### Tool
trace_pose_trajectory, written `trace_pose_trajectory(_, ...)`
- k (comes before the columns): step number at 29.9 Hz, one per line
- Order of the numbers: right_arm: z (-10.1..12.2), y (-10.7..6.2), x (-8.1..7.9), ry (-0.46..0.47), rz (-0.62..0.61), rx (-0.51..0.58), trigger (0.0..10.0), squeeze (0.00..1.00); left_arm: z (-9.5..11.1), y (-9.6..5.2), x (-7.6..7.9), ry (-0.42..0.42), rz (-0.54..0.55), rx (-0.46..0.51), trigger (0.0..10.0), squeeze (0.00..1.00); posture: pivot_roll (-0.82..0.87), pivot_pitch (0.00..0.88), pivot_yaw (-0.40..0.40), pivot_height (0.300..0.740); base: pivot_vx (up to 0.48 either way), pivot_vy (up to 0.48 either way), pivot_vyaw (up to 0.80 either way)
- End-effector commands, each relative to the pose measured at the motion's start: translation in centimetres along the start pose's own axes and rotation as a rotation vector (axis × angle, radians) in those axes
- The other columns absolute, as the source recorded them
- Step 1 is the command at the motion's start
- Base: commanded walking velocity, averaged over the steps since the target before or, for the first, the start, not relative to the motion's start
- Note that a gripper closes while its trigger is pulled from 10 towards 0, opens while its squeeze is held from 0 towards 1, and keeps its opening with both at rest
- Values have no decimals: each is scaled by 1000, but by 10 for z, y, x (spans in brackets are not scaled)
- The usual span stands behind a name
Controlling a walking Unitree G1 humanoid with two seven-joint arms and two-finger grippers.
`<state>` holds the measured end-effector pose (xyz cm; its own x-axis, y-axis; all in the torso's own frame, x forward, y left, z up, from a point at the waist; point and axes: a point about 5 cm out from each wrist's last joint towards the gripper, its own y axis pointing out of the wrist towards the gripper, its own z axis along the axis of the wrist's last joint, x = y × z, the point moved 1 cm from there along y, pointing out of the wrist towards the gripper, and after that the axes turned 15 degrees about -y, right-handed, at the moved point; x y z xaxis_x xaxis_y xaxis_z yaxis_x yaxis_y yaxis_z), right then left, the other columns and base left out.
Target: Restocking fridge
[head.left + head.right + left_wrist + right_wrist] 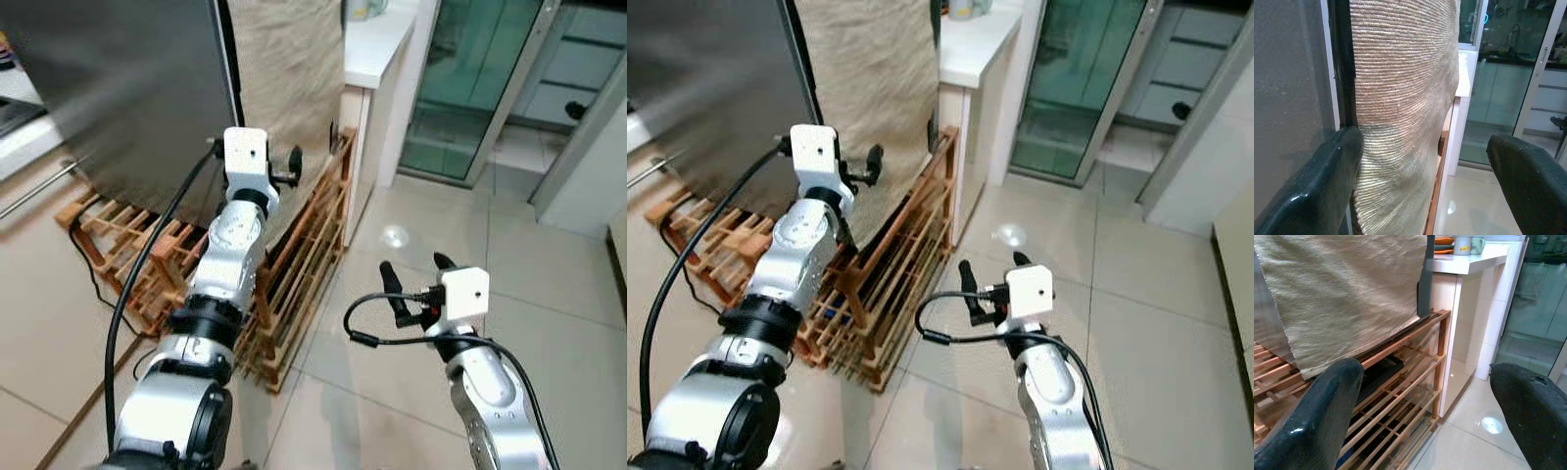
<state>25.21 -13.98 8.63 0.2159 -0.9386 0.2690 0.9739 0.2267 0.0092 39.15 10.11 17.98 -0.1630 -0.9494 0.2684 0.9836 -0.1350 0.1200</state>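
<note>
The grey fridge door (127, 88) stands shut at the upper left, with a beige woven cloth (289, 69) hanging down the fridge's side. My left gripper (253, 154) is raised to the door's right edge and is open. In the left wrist view one finger (1317, 186) lies against the door's black edge strip (1342, 63), the other finger (1533, 181) stands free, and the cloth (1400, 73) is between them. My right gripper (413, 266) hangs low over the tiled floor, open and holding nothing.
A low wooden slatted rack (304, 264) runs along the fridge's base and side. A white counter (377, 44) with cups stands behind it. A glass sliding door (470, 78) is at the back right. Tiled floor (509, 255) lies open to the right.
</note>
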Motion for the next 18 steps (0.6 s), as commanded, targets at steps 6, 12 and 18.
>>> trace_pose_trajectory(6,3,-4,1,-18,-5,5,10000,0,16,9,-3,-1,54,62,10000,0,-173,0,49,740,0,0,0)
trace_pose_trajectory(12,1,-7,3,-20,-8,-2,10000,0,12,8,-10,-40,86,49,10000,0,-173,0,45,740,0,0,0)
trace_pose_trajectory(18,3,-5,1,-20,-1,7,10000,0,10,11,-7,-69,92,43,10000,0,-175,0,47,740,0,0,0)
